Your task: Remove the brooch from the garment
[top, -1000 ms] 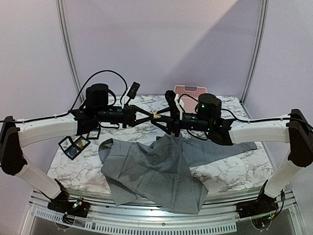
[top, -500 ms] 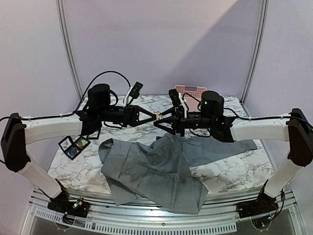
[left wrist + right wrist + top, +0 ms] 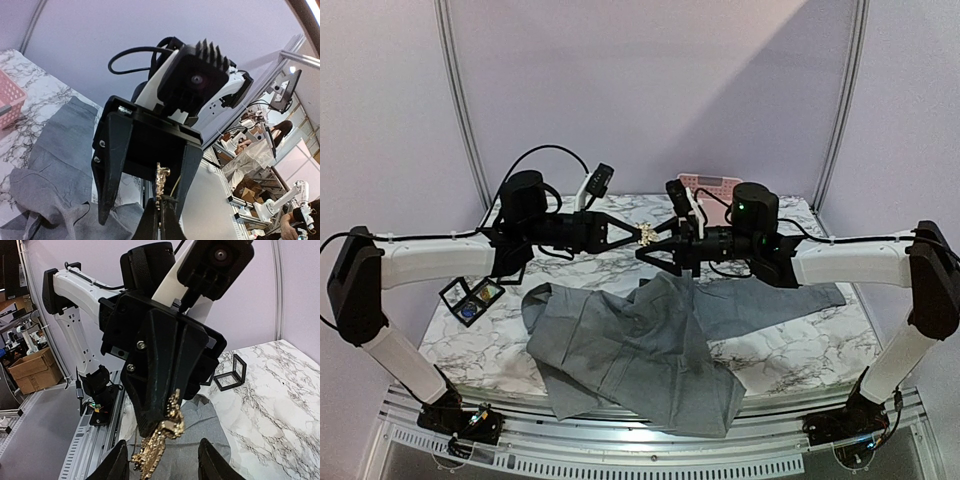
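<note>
The gold brooch (image 3: 646,236) hangs in mid-air above the table, well clear of the grey garment (image 3: 630,350) that lies crumpled on the marble. My left gripper (image 3: 637,236) is shut on the brooch (image 3: 161,182), pinching its lower end between the fingertips (image 3: 160,220). Facing it tip to tip, my right gripper (image 3: 649,243) is open. In the right wrist view the brooch (image 3: 159,442) dangles between the right gripper's (image 3: 162,466) spread fingers without touching either. The garment (image 3: 200,425) shows below them.
A pink basket (image 3: 710,184) stands at the back of the table behind the right arm. Black open display frames (image 3: 472,297) lie at the left edge. The garment drapes over the near table edge.
Both grippers and the brooch have drifted slightly to the right. The right gripper's fingers stand a little wider around the brooch. The garment has not moved.
</note>
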Controlling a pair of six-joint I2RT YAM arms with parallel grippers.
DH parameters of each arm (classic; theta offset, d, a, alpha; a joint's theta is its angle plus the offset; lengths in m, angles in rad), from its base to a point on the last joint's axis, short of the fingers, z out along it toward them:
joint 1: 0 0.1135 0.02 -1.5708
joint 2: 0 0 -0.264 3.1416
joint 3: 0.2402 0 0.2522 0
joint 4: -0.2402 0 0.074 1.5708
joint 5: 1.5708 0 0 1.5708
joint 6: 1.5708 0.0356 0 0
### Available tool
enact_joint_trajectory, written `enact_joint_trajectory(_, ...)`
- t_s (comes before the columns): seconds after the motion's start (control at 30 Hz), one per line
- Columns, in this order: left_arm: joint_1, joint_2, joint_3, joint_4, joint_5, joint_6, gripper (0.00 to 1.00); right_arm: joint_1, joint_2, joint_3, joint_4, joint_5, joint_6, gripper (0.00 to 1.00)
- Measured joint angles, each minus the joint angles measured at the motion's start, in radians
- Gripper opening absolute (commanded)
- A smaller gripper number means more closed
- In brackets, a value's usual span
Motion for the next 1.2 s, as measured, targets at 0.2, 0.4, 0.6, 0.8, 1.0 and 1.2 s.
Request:
enact_joint_trajectory(0.2,0.006,0.003,0.000,0.032,0.003,-0.026,0.00,-0.001,0.000,0.000,-0.003,-0.014,0.014,0.53)
enact_joint_trajectory(0.4,0.009,0.003,-0.001,0.038,-0.002,-0.024,0.00,-0.008,-0.003,0.000,-0.002,-0.028,0.029,0.61)
enact_joint_trajectory(0.6,0.010,0.003,-0.001,0.003,-0.019,0.014,0.00,-0.014,-0.026,0.000,0.009,-0.050,0.052,0.59)
enact_joint_trajectory(0.8,0.010,0.003,-0.001,-0.004,-0.024,0.029,0.00,-0.024,-0.046,-0.003,0.042,-0.070,0.081,0.49)
enact_joint_trajectory(1.0,0.010,0.003,-0.001,-0.003,-0.023,0.029,0.00,-0.035,-0.046,-0.006,0.063,-0.090,0.111,0.42)
enact_joint_trajectory(1.2,0.010,0.000,-0.002,0.000,-0.022,0.029,0.00,-0.039,-0.045,-0.006,0.067,-0.099,0.132,0.36)
